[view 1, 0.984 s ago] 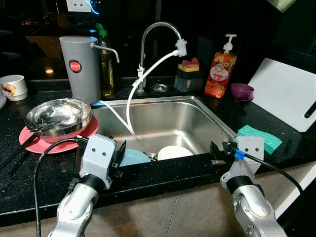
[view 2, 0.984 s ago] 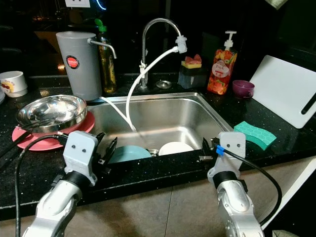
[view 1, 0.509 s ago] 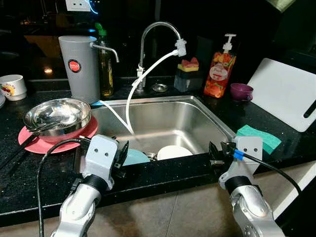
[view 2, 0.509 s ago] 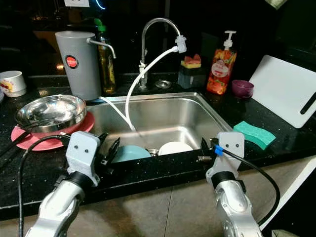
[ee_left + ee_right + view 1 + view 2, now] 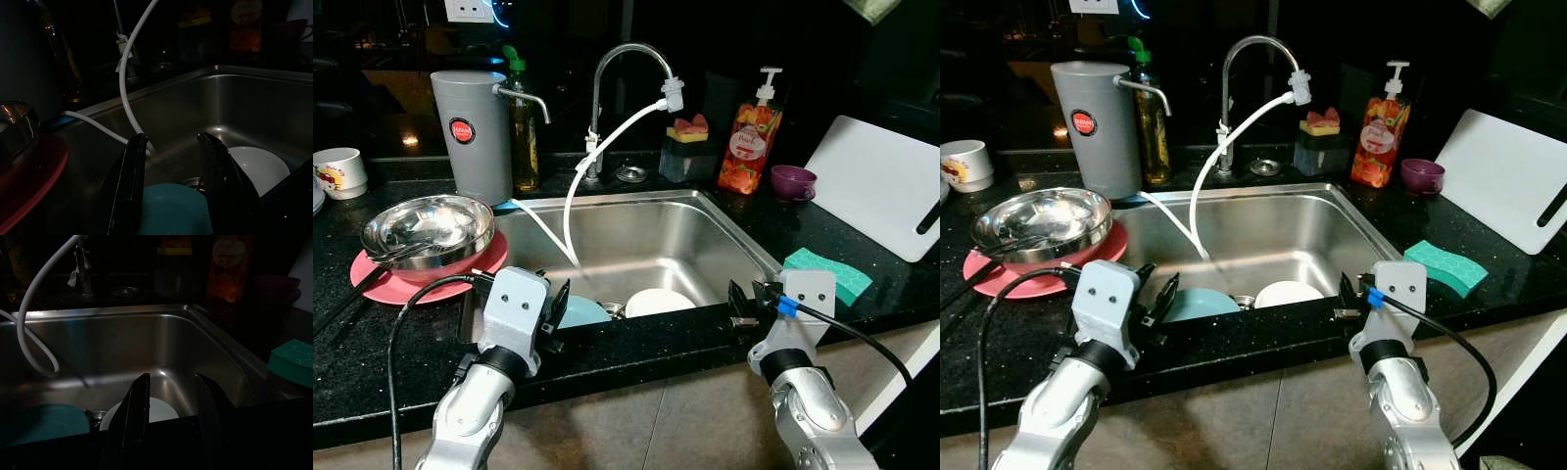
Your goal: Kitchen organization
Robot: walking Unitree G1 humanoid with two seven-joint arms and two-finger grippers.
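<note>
Stainless steel sink [image 5: 724, 220] at frame centre holds a teal round plate [image 5: 579, 312] and a white round plate [image 5: 658, 301] near its front wall. Left claw [image 5: 548, 311] and right claw [image 5: 741, 305] are held open, empty, at the black counter [image 5: 636, 343] edge.

A wall socket [image 5: 467, 10] is seen above the grey water filter [image 5: 472, 134], and a white hose [image 5: 597, 162] is hung from the faucet [image 5: 625, 64].

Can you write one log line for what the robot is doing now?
left tool: open, above teal plate | right tool: open, sink front edge | holding: nothing
</note>
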